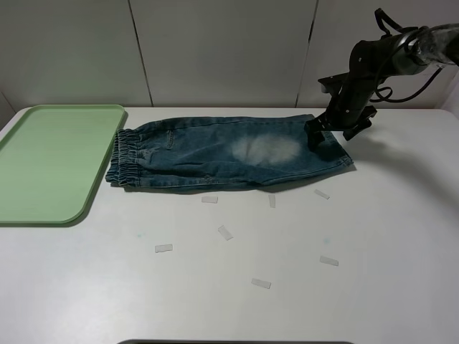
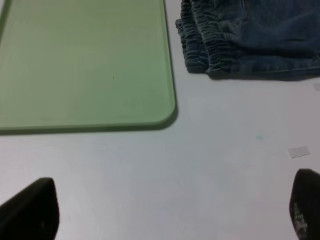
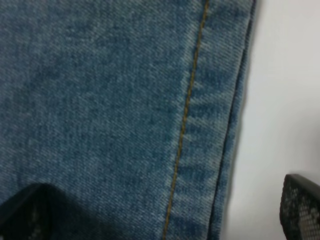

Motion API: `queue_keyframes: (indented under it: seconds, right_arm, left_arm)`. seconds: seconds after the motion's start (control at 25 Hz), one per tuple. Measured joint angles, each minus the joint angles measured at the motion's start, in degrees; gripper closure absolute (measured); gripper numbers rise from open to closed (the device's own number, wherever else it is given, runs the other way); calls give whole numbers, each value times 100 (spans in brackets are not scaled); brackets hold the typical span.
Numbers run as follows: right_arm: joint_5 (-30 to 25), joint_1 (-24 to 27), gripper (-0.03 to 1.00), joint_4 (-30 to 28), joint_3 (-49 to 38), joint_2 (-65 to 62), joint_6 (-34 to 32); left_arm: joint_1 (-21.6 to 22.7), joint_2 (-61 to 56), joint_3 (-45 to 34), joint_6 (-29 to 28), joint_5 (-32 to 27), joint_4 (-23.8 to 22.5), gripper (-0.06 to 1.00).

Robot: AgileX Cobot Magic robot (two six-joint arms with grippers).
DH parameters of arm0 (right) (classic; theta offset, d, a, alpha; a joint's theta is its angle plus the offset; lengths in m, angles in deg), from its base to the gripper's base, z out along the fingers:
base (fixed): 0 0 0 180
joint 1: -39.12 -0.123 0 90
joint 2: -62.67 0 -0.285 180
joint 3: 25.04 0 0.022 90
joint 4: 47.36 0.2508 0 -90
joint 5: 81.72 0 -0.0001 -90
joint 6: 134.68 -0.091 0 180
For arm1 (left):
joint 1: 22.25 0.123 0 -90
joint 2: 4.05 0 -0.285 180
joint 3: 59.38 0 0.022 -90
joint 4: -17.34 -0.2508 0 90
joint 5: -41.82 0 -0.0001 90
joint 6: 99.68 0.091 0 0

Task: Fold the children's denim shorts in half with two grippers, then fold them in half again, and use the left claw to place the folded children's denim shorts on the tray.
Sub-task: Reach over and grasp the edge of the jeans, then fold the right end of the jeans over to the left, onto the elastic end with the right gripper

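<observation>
Shorts [image 1: 222, 154] hem under R gripper [image 1: 331, 135], prob. touching.

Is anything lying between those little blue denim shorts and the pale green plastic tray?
Nothing visible. The blue denim shorts lie right beside the pale green tray; small pale tape scraps sit nearer the camera, off that path.

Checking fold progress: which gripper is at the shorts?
The right gripper, open, straddling the hem edge of the shorts. The left gripper, also open, hangs over the table beside the corner of the tray, off the denim.
</observation>
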Motion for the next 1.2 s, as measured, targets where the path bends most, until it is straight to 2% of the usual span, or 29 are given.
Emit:
queue_keyframes:
  seconds: [0.2, 0.4, 0.76, 1.2]
  right_arm:
    - [5, 0, 30, 47, 4, 0, 49]
    - [-35, 0, 54, 269, 4, 17, 51]
    - [-52, 0, 94, 276, 4, 21, 51]
    - [-169, 0, 95, 186, 4, -33, 56]
  left_arm:
    - [0, 0, 0, 0, 0, 0, 4]
    - [0, 0, 0, 0, -12, -5, 4]
    - [0, 0, 0, 0, -12, -5, 4]
    - [0, 0, 0, 0, -12, -5, 4]
